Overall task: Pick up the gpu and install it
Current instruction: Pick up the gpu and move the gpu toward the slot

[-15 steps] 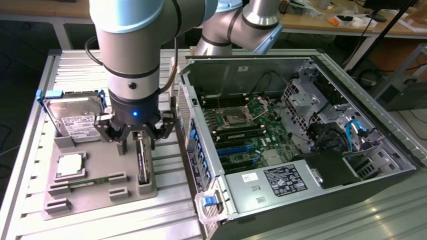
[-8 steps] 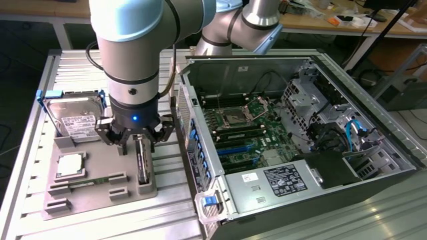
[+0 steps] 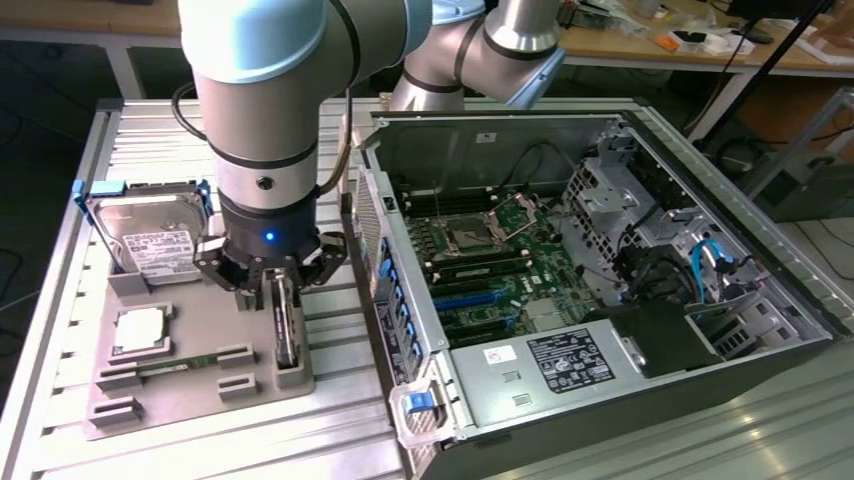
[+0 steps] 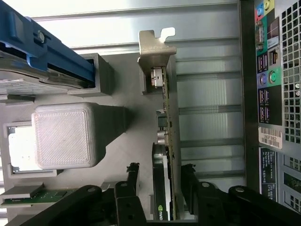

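Observation:
The gpu stands on edge in a slot of the grey parts holder, at the holder's side nearest the computer case. In the wrist view the gpu shows as a thin board with a dark cooler and a silver end bracket. My gripper has come down over the card. Its two dark fingers straddle the card, one on each face, with a narrow gap visible on both sides. The gripper is open and lifts nothing.
A silver hard drive in a blue bracket stands at the holder's far end. A processor and a green memory stick lie beside it. The open computer case with its motherboard fills the exterior view's right.

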{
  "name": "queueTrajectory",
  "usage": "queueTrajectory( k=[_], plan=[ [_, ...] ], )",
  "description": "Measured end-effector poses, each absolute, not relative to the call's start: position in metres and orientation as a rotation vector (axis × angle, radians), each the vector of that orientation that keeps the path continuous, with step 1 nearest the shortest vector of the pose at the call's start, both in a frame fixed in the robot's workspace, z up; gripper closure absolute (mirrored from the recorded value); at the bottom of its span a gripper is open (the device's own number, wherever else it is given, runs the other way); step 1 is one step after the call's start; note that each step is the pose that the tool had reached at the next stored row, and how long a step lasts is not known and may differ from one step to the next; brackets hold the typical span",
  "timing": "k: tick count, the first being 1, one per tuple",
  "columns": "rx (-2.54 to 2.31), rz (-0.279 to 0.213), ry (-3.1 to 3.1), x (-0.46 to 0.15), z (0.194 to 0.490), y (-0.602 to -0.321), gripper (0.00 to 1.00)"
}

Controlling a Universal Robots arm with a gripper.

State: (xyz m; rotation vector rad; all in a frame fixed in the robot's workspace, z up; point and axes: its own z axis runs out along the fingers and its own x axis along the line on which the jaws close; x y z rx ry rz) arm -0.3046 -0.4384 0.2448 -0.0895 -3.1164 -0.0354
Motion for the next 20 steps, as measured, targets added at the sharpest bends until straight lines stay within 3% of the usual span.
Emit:
queueTrajectory(
  k=[1, 2, 7, 8, 20],
  plan=[
    [-0.090, -0.035, -3.116, -0.3046, 0.2448, -0.4384, 0.54],
    [-0.089, -0.035, -3.116, -0.3046, 0.2448, -0.4384, 0.61],
    [-0.089, -0.035, -3.116, -0.3046, 0.2447, -0.4384, 0.63],
    [-0.089, -0.035, -3.116, -0.3046, 0.2447, -0.4384, 0.69],
    [-0.089, -0.035, -3.116, -0.3046, 0.2446, -0.4384, 0.73]
  ],
)
